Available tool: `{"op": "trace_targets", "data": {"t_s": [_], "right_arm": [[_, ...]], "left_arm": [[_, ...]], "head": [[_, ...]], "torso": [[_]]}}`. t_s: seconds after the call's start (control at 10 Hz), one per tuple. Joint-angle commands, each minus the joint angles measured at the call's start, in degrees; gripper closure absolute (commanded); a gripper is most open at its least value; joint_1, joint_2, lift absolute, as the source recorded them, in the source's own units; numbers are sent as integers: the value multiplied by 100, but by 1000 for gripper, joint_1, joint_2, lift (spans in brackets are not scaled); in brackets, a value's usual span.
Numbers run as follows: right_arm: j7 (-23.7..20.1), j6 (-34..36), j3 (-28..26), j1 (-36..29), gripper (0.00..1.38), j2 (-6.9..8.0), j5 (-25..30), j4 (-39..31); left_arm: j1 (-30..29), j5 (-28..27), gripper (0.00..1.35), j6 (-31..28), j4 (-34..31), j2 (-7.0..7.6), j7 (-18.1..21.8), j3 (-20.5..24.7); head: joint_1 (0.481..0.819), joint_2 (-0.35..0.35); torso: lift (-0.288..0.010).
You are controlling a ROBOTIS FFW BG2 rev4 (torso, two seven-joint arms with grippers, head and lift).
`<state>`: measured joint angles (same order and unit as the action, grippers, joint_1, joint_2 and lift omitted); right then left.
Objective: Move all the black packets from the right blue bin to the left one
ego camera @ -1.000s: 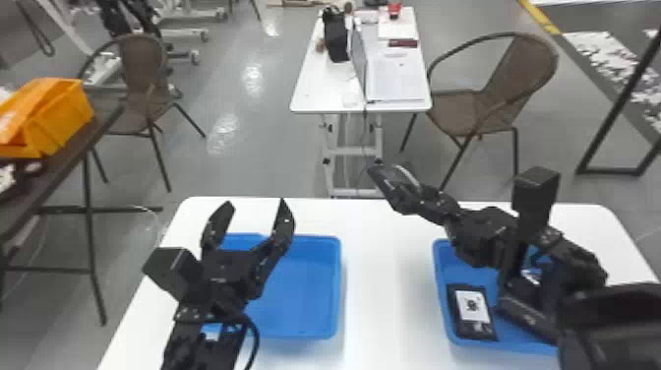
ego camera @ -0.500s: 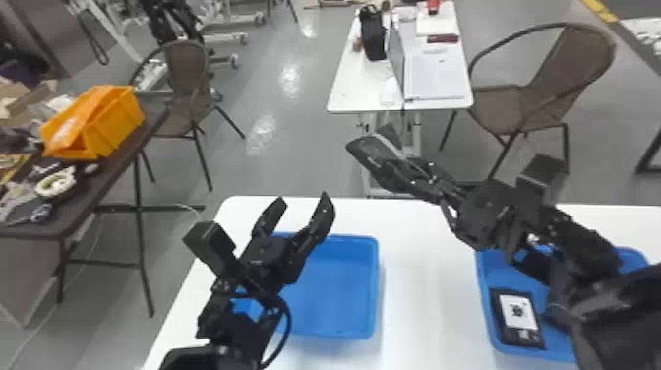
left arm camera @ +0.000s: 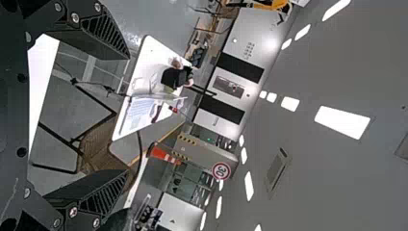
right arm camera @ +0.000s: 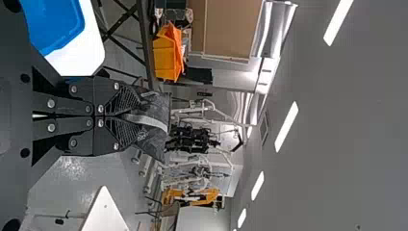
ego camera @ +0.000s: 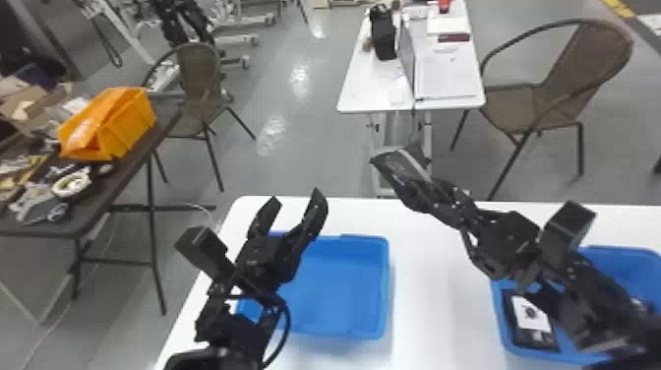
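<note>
On dark table [ego camera: 123, 177] | orange bin [ego camera: 132, 129] | right arm [ego camera: 583, 290] over right bin [ego camera: 617, 261]

At the lower centre of the head view, the left blue bin [ego camera: 384, 295] looks like smooth plastic with a soft sheen, as does the right blue bin [ego camera: 622, 261] at lower right. Both sit on a smooth white table [ego camera: 437, 305]. The floor [ego camera: 280, 167] is glossy, throwing back light. At upper left, the orange bin [ego camera: 140, 118] is shiny plastic; at upper right, the chair [ego camera: 565, 74] has a rough woven seat. The black packet [ego camera: 398, 165] in the right gripper [ego camera: 435, 192] appears to be glossy film, though blur makes that uncertain. In the left wrist view, bright metal screws [left arm camera: 74, 18] dot matt black, ribbed fingers [left arm camera: 103, 36].
</note>
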<state>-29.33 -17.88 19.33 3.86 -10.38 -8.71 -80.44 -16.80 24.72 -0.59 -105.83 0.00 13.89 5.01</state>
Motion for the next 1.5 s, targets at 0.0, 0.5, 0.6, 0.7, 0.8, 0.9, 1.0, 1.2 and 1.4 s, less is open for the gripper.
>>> {"op": "trace_targets", "data": {"t_s": [0.0, 0.5, 0.6, 0.7, 0.8, 0.9, 1.0, 1.2, 1.4], "right_arm": [[-73, -76, 18, 62, 1274, 27, -96, 160], [-135, 100, 537, 387, 1274, -78, -360, 371], [-126, 126, 642, 466, 1274, -87, -404, 415], [-126, 135, 739, 545, 1274, -96, -448, 459], [-126, 162, 853, 625, 1274, -131, -536, 512], [-126, 162, 985, 739, 1274, -140, -615, 582], [-135, 162, 1020, 765, 1274, -140, -641, 617], [-135, 232, 1082, 818, 1274, -140, -676, 661], [-135, 267, 1082, 818, 1274, -140, -694, 670]], "left_arm": [[63, 323, 194, -169, -43, -15, 18, -53], [529, 964, 202, -1365, -78, -15, 694, 0], [608, 956, 202, -1593, -61, -15, 730, -18], [722, 964, 202, -1672, 36, -15, 809, -71], [872, 973, 200, -1769, 124, -15, 888, -132], [995, 1070, 202, -1760, 256, 18, 932, -281], [1109, 1228, 200, -1734, 379, 79, 976, -448], [1241, 1307, 229, -1813, 432, 141, 958, -651], [1223, 1351, 1147, -2402, 335, 123, 624, -624]], "head": [[695, 224], [695, 197], [695, 196], [695, 194], [695, 189], [695, 182], [695, 178], [695, 154], [695, 140]], "torso": [[0], [0], [0], [0], [0], [0], [0], [0], [0]]}}
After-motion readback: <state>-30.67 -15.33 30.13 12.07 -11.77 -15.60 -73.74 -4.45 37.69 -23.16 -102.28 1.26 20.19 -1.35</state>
